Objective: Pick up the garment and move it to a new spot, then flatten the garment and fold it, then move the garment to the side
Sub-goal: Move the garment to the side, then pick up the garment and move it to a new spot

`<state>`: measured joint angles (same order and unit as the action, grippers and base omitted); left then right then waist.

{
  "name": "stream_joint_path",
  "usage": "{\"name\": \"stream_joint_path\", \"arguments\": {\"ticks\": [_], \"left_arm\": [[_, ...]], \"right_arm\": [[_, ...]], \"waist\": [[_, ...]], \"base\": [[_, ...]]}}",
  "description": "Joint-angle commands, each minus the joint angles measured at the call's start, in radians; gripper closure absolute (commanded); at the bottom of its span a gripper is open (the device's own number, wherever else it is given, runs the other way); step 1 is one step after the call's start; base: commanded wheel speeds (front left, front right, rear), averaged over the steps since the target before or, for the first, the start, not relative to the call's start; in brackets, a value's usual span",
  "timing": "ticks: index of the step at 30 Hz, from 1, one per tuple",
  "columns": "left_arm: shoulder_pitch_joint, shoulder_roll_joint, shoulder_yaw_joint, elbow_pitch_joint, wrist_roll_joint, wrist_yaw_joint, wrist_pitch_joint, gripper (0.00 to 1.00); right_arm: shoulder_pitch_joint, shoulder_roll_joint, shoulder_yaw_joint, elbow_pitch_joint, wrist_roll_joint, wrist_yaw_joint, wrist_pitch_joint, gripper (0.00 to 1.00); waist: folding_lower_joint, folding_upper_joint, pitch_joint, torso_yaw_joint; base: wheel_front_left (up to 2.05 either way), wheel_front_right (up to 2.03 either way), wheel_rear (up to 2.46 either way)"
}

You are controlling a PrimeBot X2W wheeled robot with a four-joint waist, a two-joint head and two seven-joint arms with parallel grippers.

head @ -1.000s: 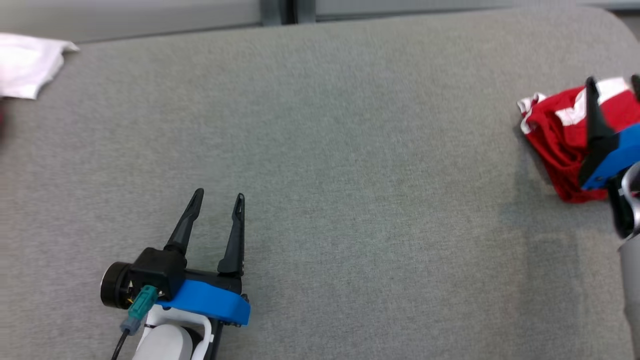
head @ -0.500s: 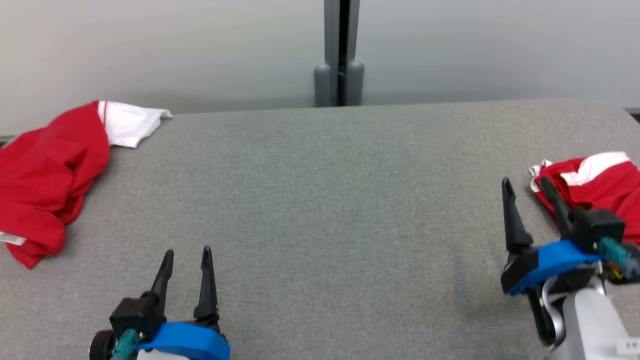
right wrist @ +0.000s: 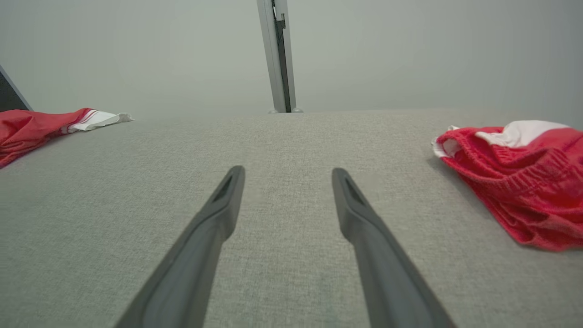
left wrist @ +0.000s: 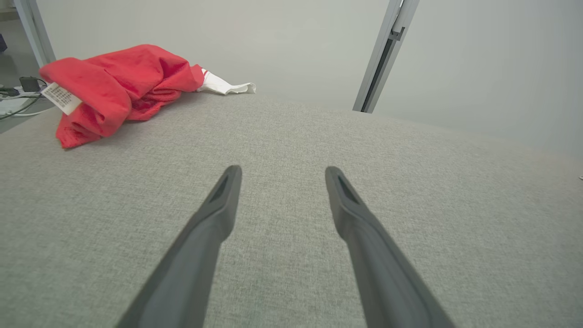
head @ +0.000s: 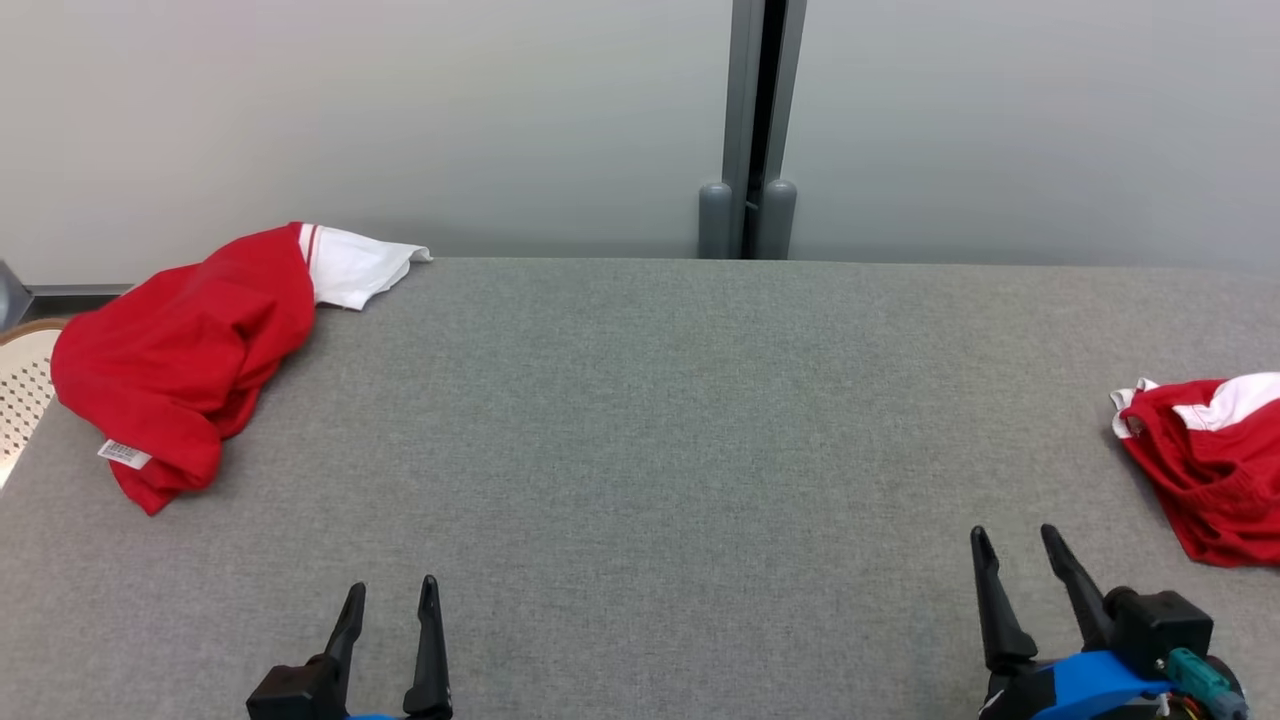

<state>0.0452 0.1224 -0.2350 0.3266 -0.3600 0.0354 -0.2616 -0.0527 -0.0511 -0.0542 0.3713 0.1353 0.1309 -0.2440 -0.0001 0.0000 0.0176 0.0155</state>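
A crumpled red garment (head: 185,350) with a white sleeve and a barcode tag lies at the far left corner of the grey table (head: 660,420); the left wrist view has it (left wrist: 114,89) at upper left. A second red-and-white garment (head: 1215,465) lies in a compact bundle at the right edge, close to my right gripper (head: 1013,535) but apart from it. It sits right of the fingers in the right wrist view (right wrist: 514,175). My left gripper (head: 392,588) stands open near the front edge. Both grippers are open with nothing between them (left wrist: 280,169) (right wrist: 288,169).
A grey wall with a vertical metal post (head: 750,130) rises behind the table. A pale perforated basket (head: 20,385) shows past the table's left edge. Wide bare cloth lies between the two garments.
The head camera has lifted, so the wall and the left garment came into view. My right gripper came off the right-hand garment and drew back toward the front edge; both stayed open.
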Motion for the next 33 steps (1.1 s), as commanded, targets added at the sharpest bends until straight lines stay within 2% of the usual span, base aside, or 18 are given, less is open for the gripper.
{"name": "stream_joint_path", "arguments": {"ticks": [1,12,22,27,33], "left_arm": [[0.010,-0.002,0.000,0.003,0.002,0.002,-0.004,0.00],[0.012,-0.004,-0.017,0.020,0.006,-0.007,-0.004,0.00],[0.003,-0.004,-0.024,0.021,0.007,-0.010,-0.005,0.00],[-0.013,-0.004,-0.027,0.019,0.011,-0.005,-0.005,0.00],[-0.011,0.008,-0.024,0.011,0.014,0.000,-0.005,0.00]], "right_arm": [[0.014,0.001,0.008,0.006,0.007,0.000,-0.008,0.00],[0.016,0.001,0.024,0.049,0.006,0.000,-0.018,0.00],[0.025,0.001,0.023,0.035,0.003,0.000,-0.021,0.00],[0.040,0.001,0.000,0.017,-0.016,0.000,-0.021,0.00],[0.049,0.001,-0.009,0.012,-0.013,0.000,-0.021,0.00]], "waist": [[0.0001,0.0000,-0.003,0.002],[0.0001,0.0000,-0.023,0.012],[0.0001,0.0000,-0.028,0.029],[0.0001,0.0000,-0.032,0.106],[0.0001,0.0000,-0.037,0.261]], "base": [[0.00,0.00,0.00],[0.00,0.00,0.00],[0.00,0.00,0.00],[0.00,0.00,0.00],[0.00,0.00,0.00]]}}
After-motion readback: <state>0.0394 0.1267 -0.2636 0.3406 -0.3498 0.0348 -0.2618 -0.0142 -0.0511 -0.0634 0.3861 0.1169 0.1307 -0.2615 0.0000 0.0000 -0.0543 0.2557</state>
